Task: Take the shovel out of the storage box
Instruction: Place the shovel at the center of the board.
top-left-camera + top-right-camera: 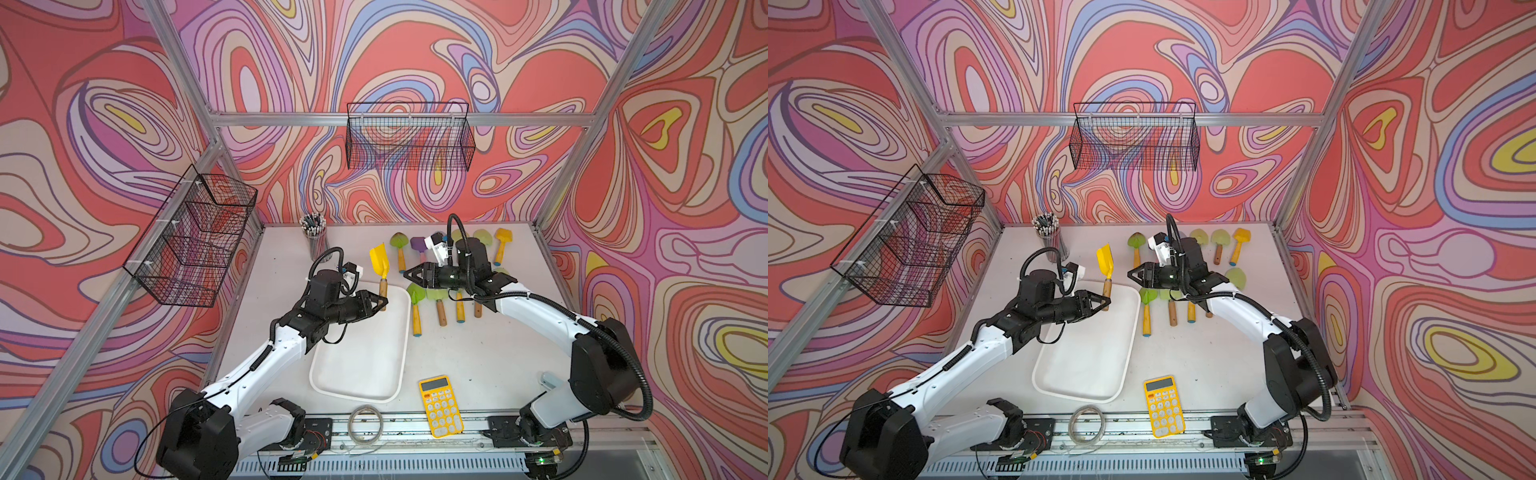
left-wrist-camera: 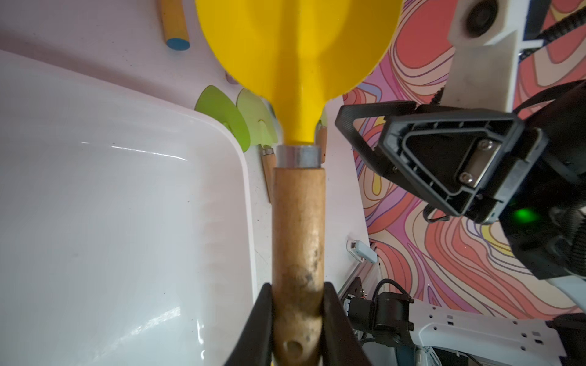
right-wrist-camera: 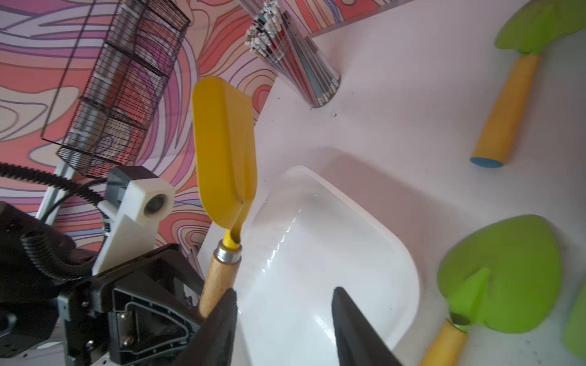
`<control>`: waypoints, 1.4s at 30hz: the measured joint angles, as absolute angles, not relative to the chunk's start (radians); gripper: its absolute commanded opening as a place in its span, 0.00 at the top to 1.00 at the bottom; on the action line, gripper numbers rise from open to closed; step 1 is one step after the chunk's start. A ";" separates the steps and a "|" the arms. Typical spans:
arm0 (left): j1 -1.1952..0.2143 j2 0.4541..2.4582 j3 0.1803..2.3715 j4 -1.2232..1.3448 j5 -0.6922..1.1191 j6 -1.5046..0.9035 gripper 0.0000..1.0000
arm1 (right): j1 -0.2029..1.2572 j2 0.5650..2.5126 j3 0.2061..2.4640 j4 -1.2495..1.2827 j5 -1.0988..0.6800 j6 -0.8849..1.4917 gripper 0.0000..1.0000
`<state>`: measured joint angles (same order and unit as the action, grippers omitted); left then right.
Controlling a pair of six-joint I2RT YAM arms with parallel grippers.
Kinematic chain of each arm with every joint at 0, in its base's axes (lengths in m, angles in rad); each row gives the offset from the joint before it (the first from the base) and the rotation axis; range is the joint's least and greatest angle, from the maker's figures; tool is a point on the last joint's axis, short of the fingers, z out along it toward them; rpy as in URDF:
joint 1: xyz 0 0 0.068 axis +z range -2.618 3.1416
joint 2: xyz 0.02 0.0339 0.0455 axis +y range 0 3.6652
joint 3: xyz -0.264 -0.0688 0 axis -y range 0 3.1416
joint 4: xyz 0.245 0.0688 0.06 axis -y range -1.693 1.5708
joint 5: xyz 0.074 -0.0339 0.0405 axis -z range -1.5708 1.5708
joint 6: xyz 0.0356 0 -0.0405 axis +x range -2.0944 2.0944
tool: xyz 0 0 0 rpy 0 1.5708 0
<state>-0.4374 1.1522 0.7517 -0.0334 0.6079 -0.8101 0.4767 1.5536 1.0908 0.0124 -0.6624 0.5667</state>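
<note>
A shovel (image 1: 379,259) with a yellow blade and a wooden handle is held upright over the far end of the storage box (image 1: 361,357), a shallow white tray. My left gripper (image 1: 381,301) is shut on the lower handle (image 2: 298,221), one black finger on each side. My right gripper (image 1: 409,276) hovers just right of the shovel, apart from it. Its jaws stand open with only the tray (image 3: 317,237) showing between them. The right wrist view shows the blade (image 3: 222,152) at a slant. No other thing lies in the tray.
Several green and yellow shovels (image 1: 415,295) lie on the table right of the tray, under and behind my right arm. A pencil cup (image 1: 314,235) stands at the back. A yellow calculator (image 1: 440,405) and a wire coil (image 1: 365,422) lie at the front. Black wire baskets (image 1: 409,137) hang on the walls.
</note>
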 measured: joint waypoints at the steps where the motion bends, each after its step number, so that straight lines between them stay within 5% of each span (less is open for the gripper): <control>1: -0.437 1.153 0.752 -0.018 0.619 -0.818 1.00 | 0.483 1.555 1.086 0.042 -0.688 0.578 0.48; 18: -0.437 1.174 0.719 0.175 0.768 -0.923 1.00 | 0.525 1.661 1.087 0.286 -0.901 0.706 0.52; 37: -0.437 1.151 0.677 0.226 0.791 -0.930 1.00 | 0.525 1.661 1.087 0.345 -0.932 0.779 0.79; 42: -0.437 1.147 0.676 0.222 0.785 -0.917 0.44 | 0.525 1.661 1.086 0.351 -0.932 0.791 0.83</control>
<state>-0.4366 1.1465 0.6762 0.2218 0.7853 -0.9169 0.5255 1.6611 1.0863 0.3508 -0.9321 0.7910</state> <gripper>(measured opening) 0.328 0.251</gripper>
